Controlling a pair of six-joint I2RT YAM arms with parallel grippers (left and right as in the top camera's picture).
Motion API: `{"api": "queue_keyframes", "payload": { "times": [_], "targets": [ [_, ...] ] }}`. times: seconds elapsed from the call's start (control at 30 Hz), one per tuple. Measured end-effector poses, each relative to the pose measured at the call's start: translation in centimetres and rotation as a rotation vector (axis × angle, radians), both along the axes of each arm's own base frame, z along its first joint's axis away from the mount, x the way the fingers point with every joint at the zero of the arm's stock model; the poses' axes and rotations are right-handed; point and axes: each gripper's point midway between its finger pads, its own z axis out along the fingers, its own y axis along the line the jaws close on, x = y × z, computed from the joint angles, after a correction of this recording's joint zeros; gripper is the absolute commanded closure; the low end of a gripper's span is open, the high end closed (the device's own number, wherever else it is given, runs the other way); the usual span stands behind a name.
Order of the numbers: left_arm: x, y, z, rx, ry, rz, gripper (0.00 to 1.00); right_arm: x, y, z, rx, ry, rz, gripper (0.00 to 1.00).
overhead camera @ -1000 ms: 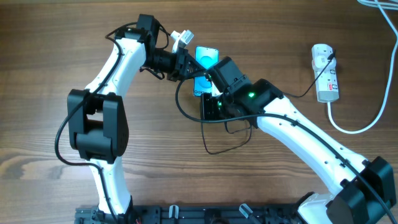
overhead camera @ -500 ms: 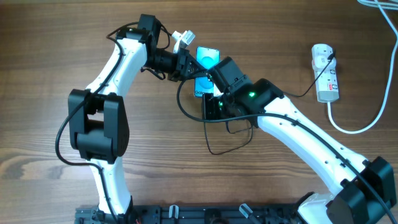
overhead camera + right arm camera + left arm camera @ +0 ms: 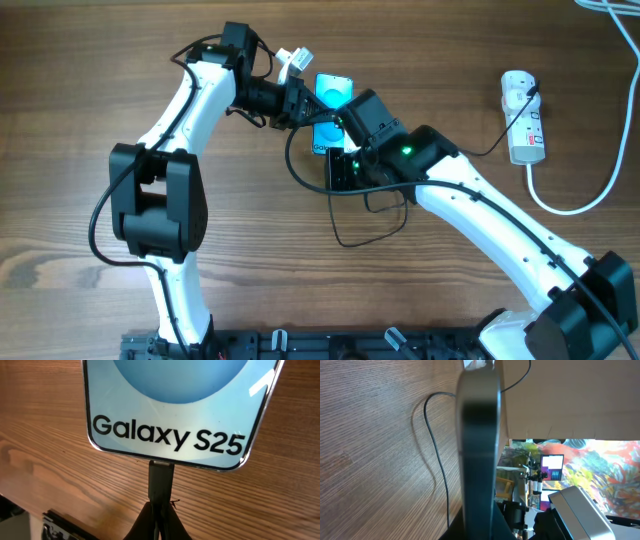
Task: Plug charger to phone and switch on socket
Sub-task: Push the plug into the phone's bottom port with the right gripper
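Right jaws pinch shut on the charger plug tip (image 3: 161,479), touching the Galaxy S25 phone (image 3: 175,410) edge just ahead; left jaws clamp the phone edgewise.

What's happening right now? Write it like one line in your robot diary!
left fingers: gripping phone | right fingers: pinching charger plug at phone's bottom edge | socket: untouched

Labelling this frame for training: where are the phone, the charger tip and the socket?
phone (image 3: 175,400): right wrist view, on its blue screen.
charger tip (image 3: 161,480): right wrist view, black plug body.
socket (image 3: 526,133): overhead view, white strip's middle.
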Motion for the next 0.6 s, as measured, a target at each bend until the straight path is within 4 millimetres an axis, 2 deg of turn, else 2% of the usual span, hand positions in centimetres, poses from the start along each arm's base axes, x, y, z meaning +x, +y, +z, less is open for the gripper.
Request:
{"api": "queue_keyframes", "payload": {
  "times": [0.6],
  "targets": [
    [0.09, 0.85, 0.08, 0.022, 0.018, 0.015, 0.96, 0.46, 0.67, 0.21, 0.028, -0.037, 0.033, 0.95]
  ]
}}
